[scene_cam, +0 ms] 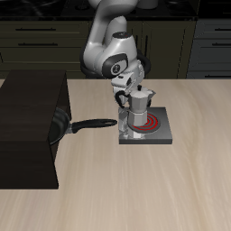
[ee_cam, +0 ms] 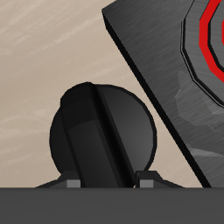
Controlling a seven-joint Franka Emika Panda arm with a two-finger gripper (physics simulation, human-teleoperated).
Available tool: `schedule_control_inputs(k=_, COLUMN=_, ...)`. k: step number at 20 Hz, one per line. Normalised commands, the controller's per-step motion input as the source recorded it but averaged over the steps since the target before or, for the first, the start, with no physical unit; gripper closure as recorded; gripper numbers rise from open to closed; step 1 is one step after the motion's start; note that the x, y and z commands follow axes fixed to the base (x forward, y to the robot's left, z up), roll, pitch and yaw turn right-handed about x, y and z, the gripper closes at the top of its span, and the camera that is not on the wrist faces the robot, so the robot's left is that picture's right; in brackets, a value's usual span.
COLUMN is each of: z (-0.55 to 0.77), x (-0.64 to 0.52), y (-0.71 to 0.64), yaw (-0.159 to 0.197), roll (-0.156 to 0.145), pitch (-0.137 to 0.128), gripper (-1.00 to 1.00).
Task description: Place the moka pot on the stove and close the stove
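The silver moka pot [scene_cam: 138, 109] stands upright on the stove [scene_cam: 165, 136], over its red coil [scene_cam: 155, 121]. My gripper [scene_cam: 122, 97] hangs just beside the pot, above the knob at the stove's back edge, and holds nothing. In the wrist view the stove's black knob [ee_cam: 101, 131] fills the middle, directly below my gripper [ee_cam: 109, 182]. Only the tips of the fingers [ee_cam: 70, 183] show, set apart on either side of the knob's ridge and not touching it. Part of the grey stove plate [ee_cam: 166, 79] and its red coil [ee_cam: 214, 35] show beyond the knob.
A black frying pan [scene_cam: 58, 126] lies beside the stove, its long handle [scene_cam: 95, 124] reaching toward the stove's left edge. A large black box [scene_cam: 29, 126] stands past the pan. Dark cabinets [scene_cam: 54, 45] run behind the table.
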Motion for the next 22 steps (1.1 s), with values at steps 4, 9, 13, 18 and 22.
schedule_control_inputs(k=4, z=0.07, x=0.09, y=0.15, yaw=-0.106, roll=0.025, pitch=-0.036, gripper=1.00)
schedule_control_inputs(k=9, z=-0.01, x=0.07, y=0.19, yaw=-0.099, roll=0.028, pitch=-0.023, gripper=1.00)
schedule_control_inputs(k=13, z=-0.05, x=0.04, y=0.11, yaw=-0.052, roll=0.017, pitch=0.000, gripper=1.00)
schedule_control_inputs(k=18, z=0.01, x=0.03, y=0.16, yaw=-0.073, roll=0.021, pitch=-0.014, gripper=1.00)
schedule_control_inputs(k=22, z=0.03, x=0.09, y=0.21, yaw=-0.105, roll=0.018, pitch=-0.023, gripper=1.00)
